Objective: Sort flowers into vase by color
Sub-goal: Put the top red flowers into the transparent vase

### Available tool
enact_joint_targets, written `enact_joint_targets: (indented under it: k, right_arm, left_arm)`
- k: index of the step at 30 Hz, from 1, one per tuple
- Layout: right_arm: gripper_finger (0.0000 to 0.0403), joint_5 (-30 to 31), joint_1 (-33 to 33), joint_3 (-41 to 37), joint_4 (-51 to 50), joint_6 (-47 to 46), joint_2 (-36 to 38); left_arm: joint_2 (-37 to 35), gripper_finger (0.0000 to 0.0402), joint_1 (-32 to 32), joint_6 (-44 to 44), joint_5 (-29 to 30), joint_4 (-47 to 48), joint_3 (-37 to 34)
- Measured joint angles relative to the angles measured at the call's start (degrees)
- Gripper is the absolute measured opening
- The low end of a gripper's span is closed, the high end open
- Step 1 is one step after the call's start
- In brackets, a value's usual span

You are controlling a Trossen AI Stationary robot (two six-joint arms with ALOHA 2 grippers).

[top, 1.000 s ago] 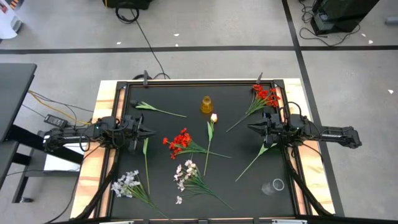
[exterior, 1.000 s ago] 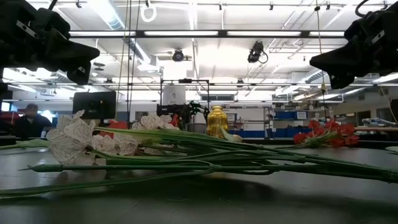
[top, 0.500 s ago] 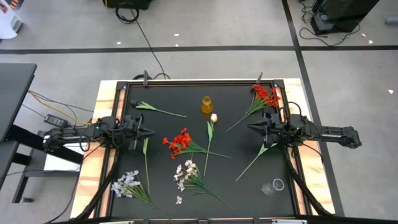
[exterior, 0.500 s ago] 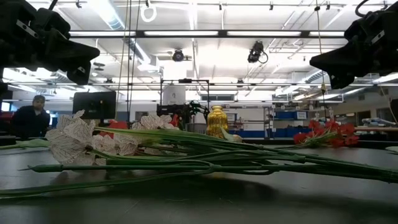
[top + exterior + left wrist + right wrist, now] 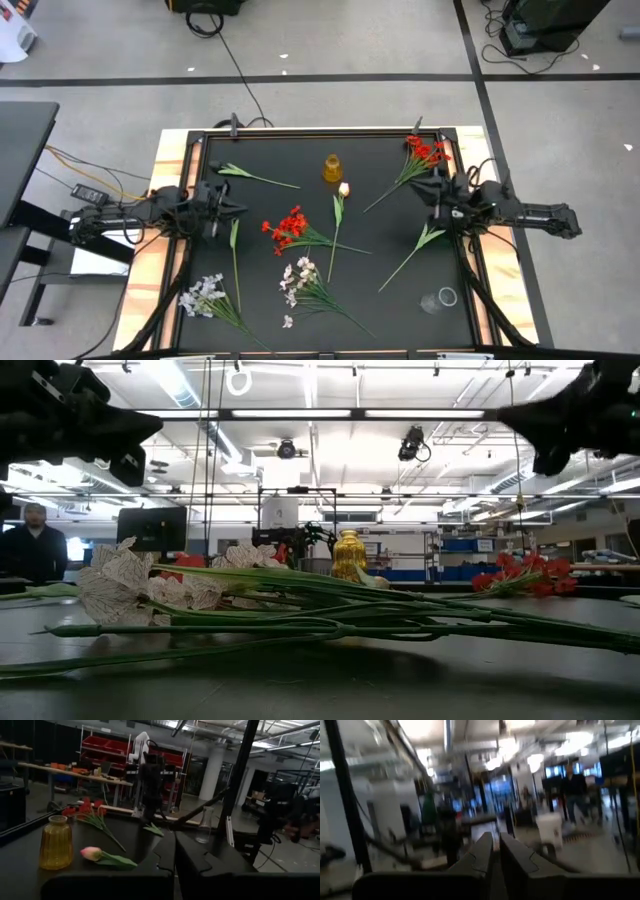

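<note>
Hovering above the table, both grippers' fingers (image 5: pixel 165 851) nearly together, empty, pink tulip (image 5: pixel 343 190) well apart between them.

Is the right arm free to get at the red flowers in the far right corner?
Probably yes. The red flowers lie just beyond the right gripper, with only bare table between; nothing covers them.

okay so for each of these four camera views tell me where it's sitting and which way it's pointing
High view: overhead, looking straight down on the table; both arms show.
Low view: at tabletop height, looking across the white flowers; arms overhead.
Left wrist view: on the left arm, facing the yellow vase; left end effector shows.
Right wrist view: on the right arm, facing the room; right end effector shows.
High, low and left wrist views share the vase.
</note>
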State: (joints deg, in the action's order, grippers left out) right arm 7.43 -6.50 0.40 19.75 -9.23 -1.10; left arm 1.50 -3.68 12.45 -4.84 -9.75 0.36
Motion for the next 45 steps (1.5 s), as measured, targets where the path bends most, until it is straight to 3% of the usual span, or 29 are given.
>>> enact_joint_targets:
  k: [4, 6, 9, 16, 22, 28, 33, 40, 45]
  right_arm:
    - [0.0044, 5.8, 0.0, 0.0, 6.4, -2.3, 0.0]
    - [0.0044, 11.9, 0.0, 0.0, 7.3, -10.5, 0.0]
    - [0.0044, 19.6, 0.0, 0.0, 6.2, -25.0, -0.1]
    - [0.0044, 19.9, 0.0, 0.0, -0.5, -45.2, -2.8]
    - [0.0033, 19.9, -0.4, 0.9, -1.2, -55.7, -9.1]
    - [0.0008, 18.3, -2.6, 6.3, -1.5, -58.1, -17.9]
    - [0.0017, 17.3, -4.7, 11.4, -2.0, -60.2, -25.7]
    - [0.0036, 9.7, -6.3, 17.3, -1.1, -56.9, -32.7]
    - [0.0037, 9.5, -6.4, 18.4, 5.9, -51.7, -35.8]
  left_arm:
    - [0.0, 0.0013, 0.0, 13.5, 4.0, -0.4, 0.0]
    - [0.0, 0.0013, 0.0, 19.1, 9.8, -0.2, 0.0]
    - [0.0, 0.0013, 0.0, 20.5, 13.2, -0.3, 0.0]
    - [0.0, 0.0013, 0.0, 25.4, 17.4, -0.3, 0.0]
    - [2.4, 0.0014, 0.0, 27.2, 20.9, 1.8, 0.4]
    - [7.2, 0.0014, 0.0, 27.0, 21.2, 1.5, 2.3]
    - [10.6, 0.0014, -0.1, 27.0, 21.2, 1.8, 4.4]
    - [15.5, 0.0014, -0.1, 26.5, 21.2, 4.7, 10.1]
    - [19.2, 0.0036, -0.1, 22.4, 21.2, 5.9, 14.9]
